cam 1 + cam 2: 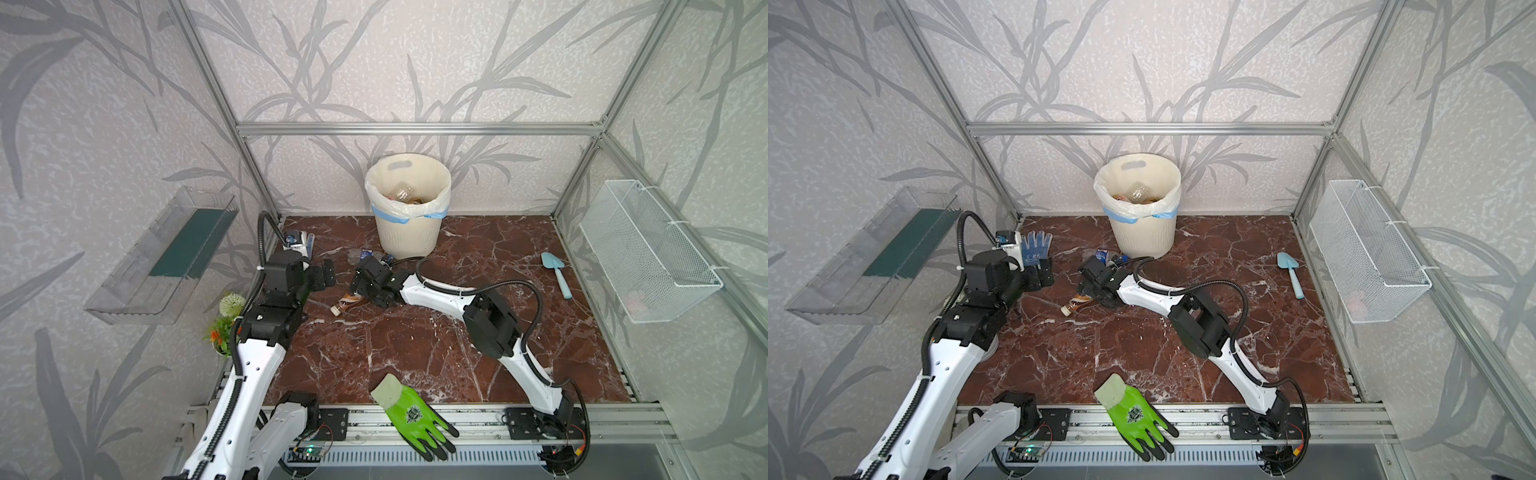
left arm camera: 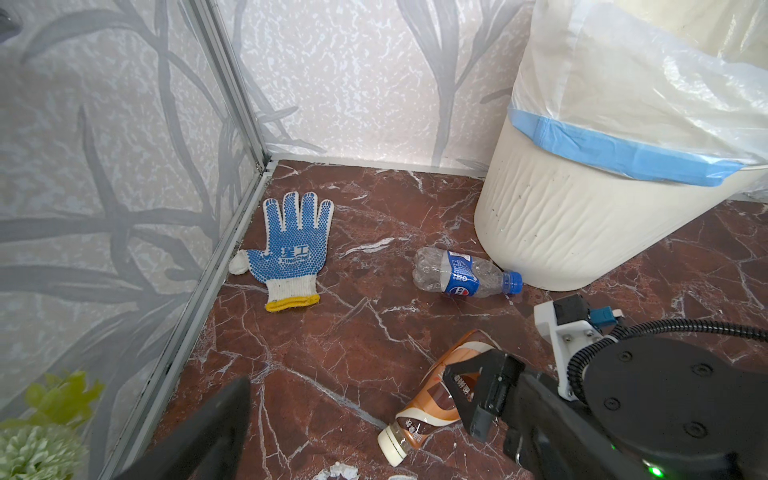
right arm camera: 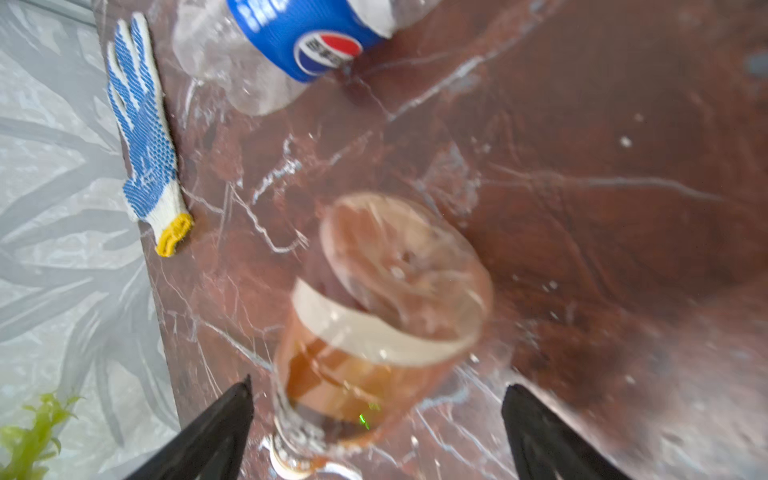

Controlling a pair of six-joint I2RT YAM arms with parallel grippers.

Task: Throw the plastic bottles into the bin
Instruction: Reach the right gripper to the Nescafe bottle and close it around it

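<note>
The brown-labelled bottle (image 3: 374, 332) lies on its side on the red-brown marbled tabletop (image 1: 415, 340), out in front of the bin (image 1: 409, 237). The right wrist view looks along it from its clear round base; the left wrist view shows its white cap (image 2: 392, 444) instead. The right gripper (image 3: 378, 382) straddles it, black fingers spread on either side with a gap to each, nothing pinched.

A crumpled clear Pepsi bottle (image 2: 461, 274), with a blue label and blue cap, lies just beside the foot of the bin. In both top views the right arm hides most of it. Only the top views look into the cream ribbed bin, where a clear bottle (image 1: 403, 193) rests among others inside the white liner with its blue band.

The left gripper (image 1: 324, 274) hovers near the left wall, fingers apart and empty; its wrist view shows both fingers.

A knitted white glove with blue dots (image 2: 291, 249) lies flat in the back left corner, plain in a top view (image 1: 1036, 245). A green rubber-coated glove (image 1: 411, 411) drapes over the front rail, and a pale blue trowel (image 1: 557, 274) lies to the right.
</note>
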